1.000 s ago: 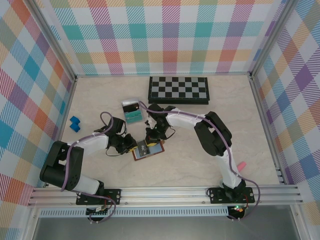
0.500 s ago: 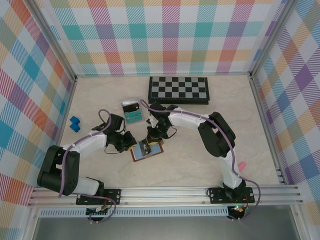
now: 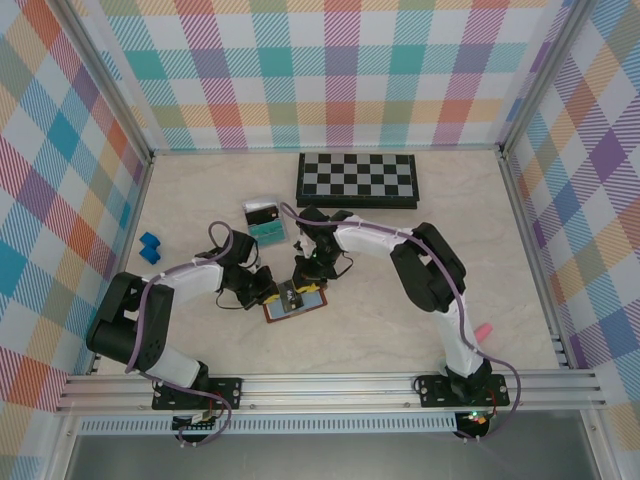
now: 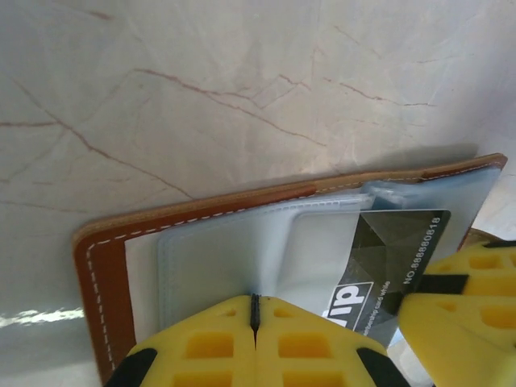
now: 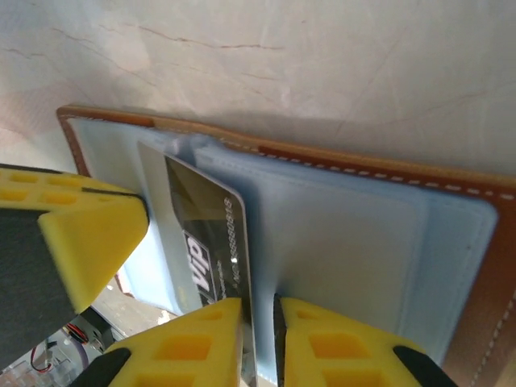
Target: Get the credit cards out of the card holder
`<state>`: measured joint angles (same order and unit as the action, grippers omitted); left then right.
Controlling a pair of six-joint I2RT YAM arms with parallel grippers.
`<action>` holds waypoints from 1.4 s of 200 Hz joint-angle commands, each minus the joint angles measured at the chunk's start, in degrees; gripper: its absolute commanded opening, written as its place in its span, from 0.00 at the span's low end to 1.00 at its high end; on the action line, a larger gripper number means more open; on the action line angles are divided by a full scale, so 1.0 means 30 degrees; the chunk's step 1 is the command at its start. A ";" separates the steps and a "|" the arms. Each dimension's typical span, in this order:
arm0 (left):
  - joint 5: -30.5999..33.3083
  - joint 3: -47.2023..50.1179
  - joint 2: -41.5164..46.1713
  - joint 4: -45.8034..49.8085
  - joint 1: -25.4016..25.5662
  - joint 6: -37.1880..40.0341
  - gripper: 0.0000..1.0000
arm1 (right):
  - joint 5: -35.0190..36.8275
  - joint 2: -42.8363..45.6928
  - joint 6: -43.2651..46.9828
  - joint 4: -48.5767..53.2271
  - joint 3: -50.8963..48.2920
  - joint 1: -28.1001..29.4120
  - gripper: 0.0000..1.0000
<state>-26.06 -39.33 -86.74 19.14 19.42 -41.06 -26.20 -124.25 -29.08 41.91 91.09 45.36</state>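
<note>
Lying open on the marble table (image 3: 380, 320), the card holder (image 3: 312, 303) shows stitched brown leather around blue-grey lining. On the holder's lining rests the left gripper (image 4: 254, 310), jaws pressed together. The right gripper (image 5: 260, 310), jaws a narrow slit apart, straddles the edge of a dark card (image 5: 205, 234) that sticks partway out of the holder's pocket.

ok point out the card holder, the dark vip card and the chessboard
card holder (image 4: 101, 266), left wrist view, on its brown leather edge
dark vip card (image 4: 399, 242), left wrist view, on its printed face
chessboard (image 3: 357, 180), top external view, on the middle of the board
</note>
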 commanded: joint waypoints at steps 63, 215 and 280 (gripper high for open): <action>0.1363 0.0751 -0.0427 0.0682 0.0148 0.0358 0.00 | -0.1167 -0.0977 0.0600 0.0930 0.1220 -0.0063 0.26; 0.0016 -0.0085 0.2417 0.0720 -0.0317 -0.0527 0.24 | 0.0407 0.4958 -0.0076 -0.2229 -0.3535 -0.0791 0.00; -0.3423 -0.0044 0.5514 -0.2343 -0.1141 -0.1583 0.49 | -0.2962 0.8807 -0.1508 -0.6186 -0.5986 -0.2118 0.00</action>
<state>-30.06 -38.85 -72.79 17.32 16.53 -43.88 -29.39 -100.88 -30.85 30.04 75.35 40.21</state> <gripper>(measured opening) 0.465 0.048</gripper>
